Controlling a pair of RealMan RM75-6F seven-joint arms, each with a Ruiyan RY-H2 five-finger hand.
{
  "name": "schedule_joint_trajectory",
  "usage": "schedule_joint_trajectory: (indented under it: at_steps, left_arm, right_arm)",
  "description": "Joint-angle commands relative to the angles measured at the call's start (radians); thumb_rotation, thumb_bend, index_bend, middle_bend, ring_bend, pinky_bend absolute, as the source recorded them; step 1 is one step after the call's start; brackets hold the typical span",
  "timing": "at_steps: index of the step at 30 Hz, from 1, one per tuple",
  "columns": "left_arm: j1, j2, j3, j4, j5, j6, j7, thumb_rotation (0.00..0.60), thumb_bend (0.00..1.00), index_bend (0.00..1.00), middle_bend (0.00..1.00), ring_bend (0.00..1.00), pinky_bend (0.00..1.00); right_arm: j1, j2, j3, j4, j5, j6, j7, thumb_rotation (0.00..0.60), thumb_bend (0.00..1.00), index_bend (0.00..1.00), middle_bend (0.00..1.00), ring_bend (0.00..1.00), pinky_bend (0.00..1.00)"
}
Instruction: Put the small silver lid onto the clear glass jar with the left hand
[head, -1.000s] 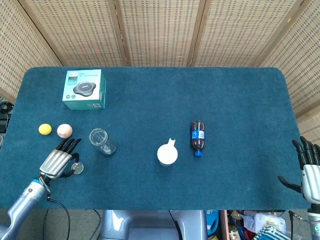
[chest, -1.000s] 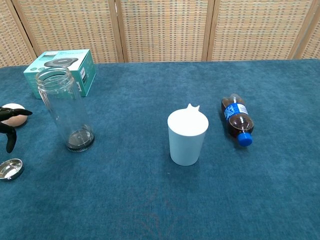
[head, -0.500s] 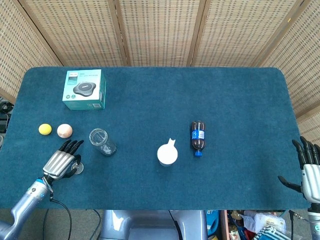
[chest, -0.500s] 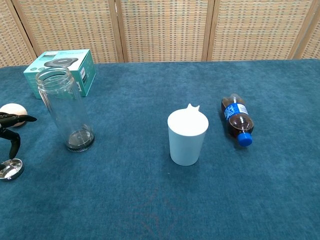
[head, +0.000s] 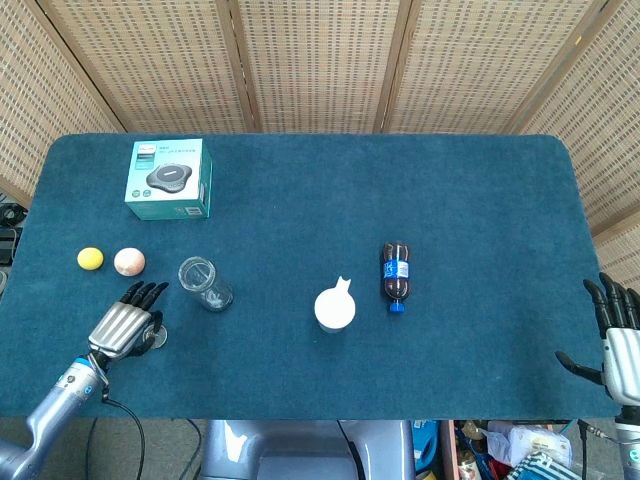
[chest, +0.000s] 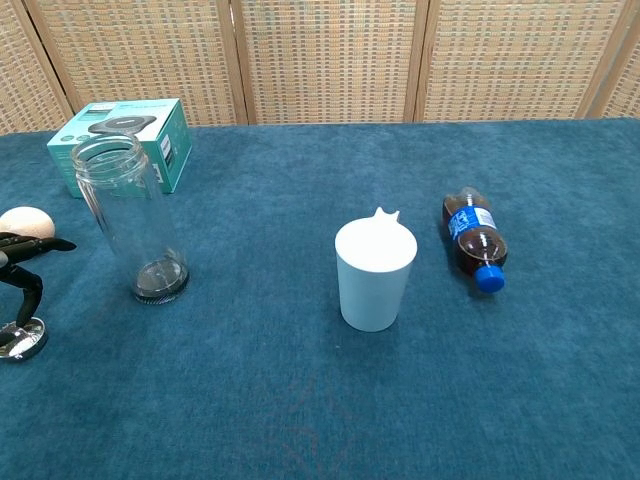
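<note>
The small silver lid (chest: 22, 339) lies flat on the blue cloth at the front left; in the head view part of it (head: 158, 337) shows beside my left hand (head: 125, 322). That hand hovers low over the lid with its fingers spread, one fingertip (chest: 34, 297) coming down right at the lid; I cannot tell whether it touches. The clear glass jar (chest: 131, 217) stands upright and open-topped just right of the hand, seen from above as the jar (head: 203, 282). My right hand (head: 618, 335) stays open at the table's right front corner.
A teal box (head: 170, 179) sits at the back left. A beige egg-like ball (head: 129, 261) and a yellow ball (head: 90, 258) lie behind my left hand. A white cup (chest: 375, 273) stands in the middle, and a cola bottle (chest: 475, 243) lies on its side to the right.
My left hand has sunk lower, now covering part of the lid in the head view. The lid, jar and right hand have not moved.
</note>
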Motion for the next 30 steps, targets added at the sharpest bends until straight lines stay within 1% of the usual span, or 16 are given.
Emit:
schedule_joint_trajectory:
  at_steps: [1, 8, 13, 19, 22, 27, 30]
  left_arm:
    - [-0.002, -0.004, -0.001, 0.006, -0.003, 0.000, -0.007, 0.600, 0.41, 0.58, 0.00, 0.00, 0.00]
    - [-0.005, -0.010, -0.002, 0.015, -0.007, 0.007, -0.012, 0.600, 0.44, 0.59, 0.00, 0.00, 0.00]
    - [-0.003, -0.002, -0.003, 0.003, -0.002, 0.024, -0.021, 0.600, 0.44, 0.59, 0.00, 0.00, 0.00]
    - [0.014, 0.099, -0.016, -0.121, 0.045, 0.140, -0.033, 0.600, 0.44, 0.59, 0.00, 0.00, 0.00]
    - [0.011, 0.189, -0.041, -0.228, 0.067, 0.199, -0.035, 0.600, 0.44, 0.59, 0.00, 0.00, 0.00]
    - [-0.027, 0.322, -0.095, -0.396, 0.072, 0.211, -0.079, 0.600, 0.44, 0.59, 0.00, 0.00, 0.00]
    - [-0.052, 0.381, -0.130, -0.467, 0.064, 0.203, -0.056, 0.600, 0.44, 0.59, 0.00, 0.00, 0.00]
  right_arm:
    - [0.000, 0.000, 0.000, 0.000, 0.001, -0.001, 0.000, 0.600, 0.00, 0.00, 0.00, 0.00, 0.00]
    - [0.002, 0.001, 0.001, 0.002, 0.003, -0.004, 0.004, 0.600, 0.00, 0.00, 0.00, 0.00, 0.00]
    - [0.001, 0.002, 0.001, 0.001, 0.004, -0.004, 0.006, 0.600, 0.00, 0.00, 0.00, 0.00, 0.00]
    - [0.001, 0.002, 0.001, 0.001, 0.004, -0.004, 0.009, 0.600, 0.00, 0.00, 0.00, 0.00, 0.00]
    - [0.001, 0.002, 0.000, 0.000, 0.003, -0.004, 0.008, 0.600, 0.00, 0.00, 0.00, 0.00, 0.00]
    - [0.001, 0.001, 0.000, -0.002, 0.000, 0.001, 0.006, 0.600, 0.00, 0.00, 0.00, 0.00, 0.00]
    - [0.001, 0.000, 0.001, -0.002, 0.001, 0.001, 0.003, 0.600, 0.00, 0.00, 0.00, 0.00, 0.00]
